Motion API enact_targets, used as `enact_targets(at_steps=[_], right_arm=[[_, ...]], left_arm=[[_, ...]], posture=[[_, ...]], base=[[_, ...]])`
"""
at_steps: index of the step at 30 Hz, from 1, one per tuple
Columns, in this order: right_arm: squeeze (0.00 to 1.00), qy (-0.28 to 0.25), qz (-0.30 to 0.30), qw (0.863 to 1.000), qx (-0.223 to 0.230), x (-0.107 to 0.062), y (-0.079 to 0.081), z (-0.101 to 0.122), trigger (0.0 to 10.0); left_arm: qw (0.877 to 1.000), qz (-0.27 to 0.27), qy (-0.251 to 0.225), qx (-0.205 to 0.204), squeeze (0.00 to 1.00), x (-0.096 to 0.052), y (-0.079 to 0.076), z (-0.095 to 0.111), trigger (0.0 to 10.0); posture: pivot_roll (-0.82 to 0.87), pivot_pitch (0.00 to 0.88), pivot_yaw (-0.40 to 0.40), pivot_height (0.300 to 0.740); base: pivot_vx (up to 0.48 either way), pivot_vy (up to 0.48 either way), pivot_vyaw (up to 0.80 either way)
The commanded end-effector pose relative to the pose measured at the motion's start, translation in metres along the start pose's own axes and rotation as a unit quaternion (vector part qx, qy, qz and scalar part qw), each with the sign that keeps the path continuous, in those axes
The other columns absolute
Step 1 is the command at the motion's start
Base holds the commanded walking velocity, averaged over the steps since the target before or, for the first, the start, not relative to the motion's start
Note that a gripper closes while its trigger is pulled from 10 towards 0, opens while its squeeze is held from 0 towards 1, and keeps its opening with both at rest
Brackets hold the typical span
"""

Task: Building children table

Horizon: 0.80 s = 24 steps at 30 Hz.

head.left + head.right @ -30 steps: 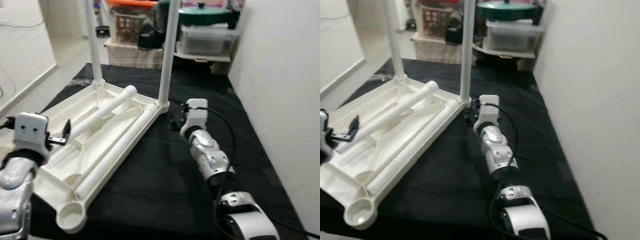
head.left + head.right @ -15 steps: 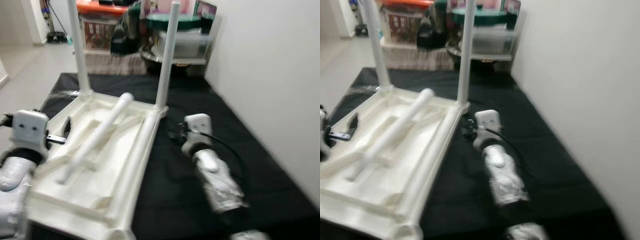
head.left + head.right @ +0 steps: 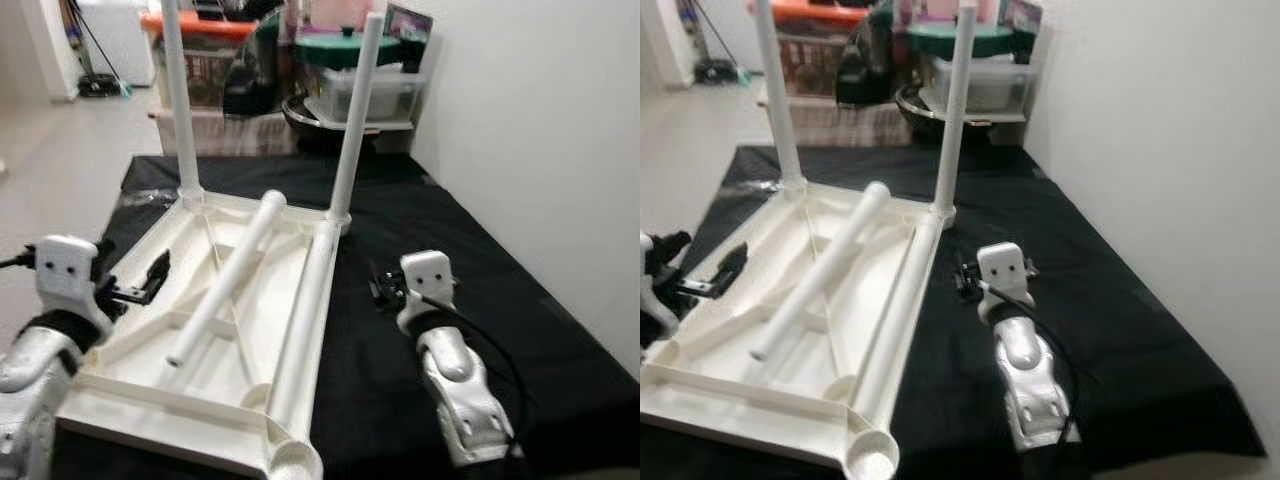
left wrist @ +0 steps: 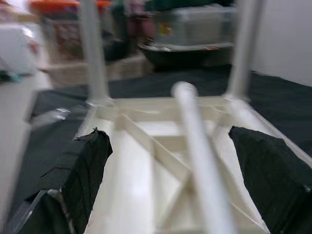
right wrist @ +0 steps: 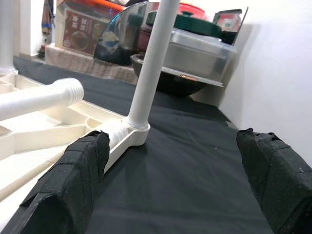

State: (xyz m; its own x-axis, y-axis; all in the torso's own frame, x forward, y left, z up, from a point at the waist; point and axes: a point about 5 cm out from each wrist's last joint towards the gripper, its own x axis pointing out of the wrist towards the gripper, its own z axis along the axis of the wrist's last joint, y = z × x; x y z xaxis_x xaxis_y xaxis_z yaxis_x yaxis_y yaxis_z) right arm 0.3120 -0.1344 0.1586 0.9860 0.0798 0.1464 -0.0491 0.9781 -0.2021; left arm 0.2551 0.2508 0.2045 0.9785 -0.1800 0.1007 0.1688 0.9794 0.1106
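A white children's table top point(image 3: 160, 418) lies upside down on a black cloth point(image 3: 375, 400). Two white legs stand upright in its far corners, the left leg point(image 3: 176, 110) and the right leg point(image 3: 355, 130). One loose leg point(image 3: 225, 285) lies slantwise inside the frame. Another tube point(image 3: 305, 330) lies along the right rim. My left gripper point(image 3: 145, 283) hovers open at the left rim; in the left wrist view its gripper point(image 4: 168, 132) faces the loose leg point(image 4: 197, 146). My right gripper point(image 3: 380, 290) is open over the cloth, a short way back from the right upright leg point(image 5: 151, 63).
A white wall point(image 3: 540, 150) runs close along the right side. Behind the cloth stand storage boxes point(image 3: 375, 90), a green-lidded pot point(image 3: 340, 48) and an orange-topped basket point(image 3: 205, 50). Bare floor point(image 3: 70, 150) lies to the left. An empty leg socket point(image 3: 295, 462) sits at the near corner.
The camera has swung, so the table top now lies more lengthwise before me. My right gripper is farther back from the base of the right upright leg. The left gripper stays by the left rim.
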Motion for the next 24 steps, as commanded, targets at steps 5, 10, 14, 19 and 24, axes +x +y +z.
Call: enact_targets(at_steps=[5, 10, 14, 19, 24], right_arm=[[0.00, 0.015, 0.001, 1.000, -0.006, 0.005, 0.005, 0.001, 10.0], [0.00, 0.034, -0.010, 0.999, -0.003, 0.006, 0.001, -0.002, 10.0], [0.00, 0.042, -0.017, 0.999, -0.006, 0.007, 0.000, -0.003, 10.0], [0.00, 0.049, -0.021, 0.999, -0.005, 0.008, 0.002, -0.004, 10.0], [0.00, 0.060, -0.013, 0.998, 0.007, 0.008, 0.007, -0.005, 10.0]], left_arm=[[0.998, -0.017, 0.050, -0.032, 0.00, 0.007, 0.008, -0.015, 10.0], [0.991, -0.046, 0.102, -0.073, 0.00, 0.014, 0.009, -0.031, 10.0], [0.983, -0.112, 0.122, -0.084, 0.00, 0.017, 0.003, -0.034, 10.0], [0.976, -0.163, 0.129, -0.056, 0.00, 0.020, -0.002, -0.033, 10.0], [0.971, -0.171, 0.162, -0.040, 0.00, 0.021, -0.004, -0.041, 10.0]], posture=[[0.04, 0.000, -0.085, 0.740], [0.03, 0.000, -0.079, 0.740], [0.03, 0.000, -0.074, 0.740], [0.03, 0.000, -0.070, 0.740], [0.03, 0.000, -0.068, 0.740]], base=[[0.000, 0.000, 0.00], [0.000, 0.000, 0.00], [0.000, 0.000, 0.00], [0.000, 0.000, 0.00], [0.000, 0.000, 0.00]])
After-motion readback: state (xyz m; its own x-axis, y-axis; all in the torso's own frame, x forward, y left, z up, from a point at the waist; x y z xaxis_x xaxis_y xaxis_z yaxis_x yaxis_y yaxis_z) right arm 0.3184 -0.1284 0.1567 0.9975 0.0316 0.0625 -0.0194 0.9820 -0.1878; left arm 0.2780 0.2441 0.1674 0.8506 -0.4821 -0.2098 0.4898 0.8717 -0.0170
